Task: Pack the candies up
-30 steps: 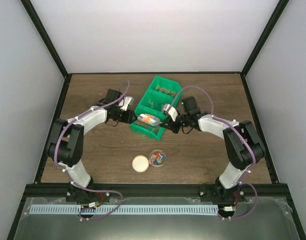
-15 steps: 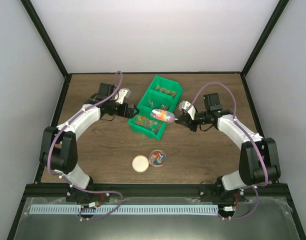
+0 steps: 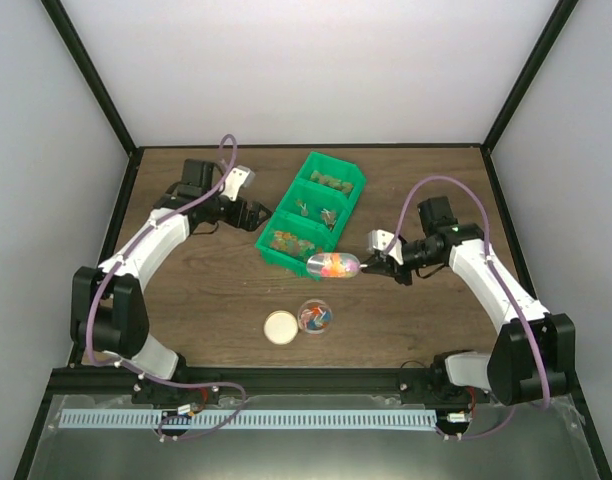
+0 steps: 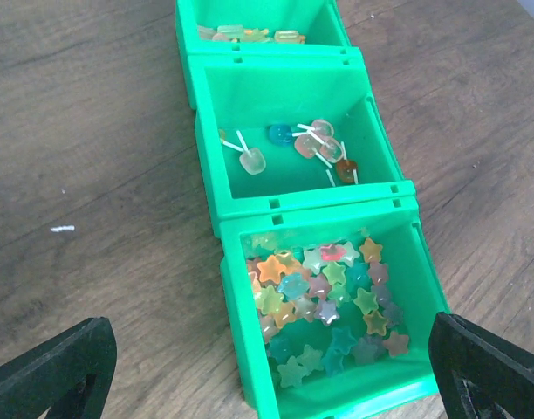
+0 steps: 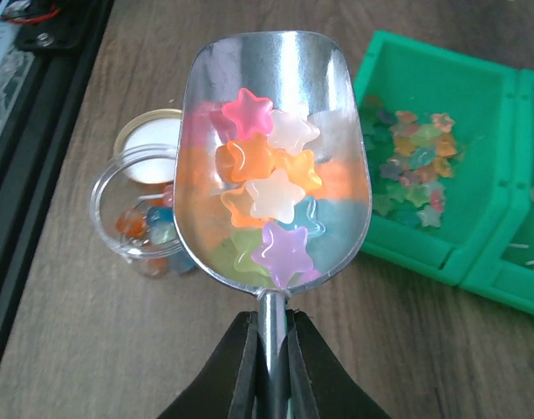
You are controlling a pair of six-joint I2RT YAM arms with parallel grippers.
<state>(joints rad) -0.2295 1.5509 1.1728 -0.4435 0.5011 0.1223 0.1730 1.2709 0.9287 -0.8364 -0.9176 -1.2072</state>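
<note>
Star-shaped candies [image 5: 267, 196] in orange, pink, white, purple and green fill a metal scoop [image 5: 337, 105]. My right gripper [image 5: 269, 349] is shut on the scoop's handle. From above, the loaded scoop [image 3: 333, 265] hangs just in front of the green bin [image 3: 286, 218], above and to the right of the clear jar [image 3: 315, 317]. More star candies [image 4: 324, 301] lie in the bin's near compartment. My left gripper [image 4: 271, 384] is open, with one fingertip on each side of that compartment and nothing held. In the top view the left gripper [image 3: 254, 214] sits just left of the bin.
The jar [image 5: 132, 214] holds a few candies, with its tan lid [image 3: 281, 327] flat beside it on the left. The bin's middle compartment [image 4: 293, 148] holds small sweets on sticks, and the far one [image 4: 249, 35] holds more sweets. Black frame rails border the wooden table.
My right gripper carried the loaded scoop from over the bin out to the near side, toward the jar. My left gripper opened and rose.
</note>
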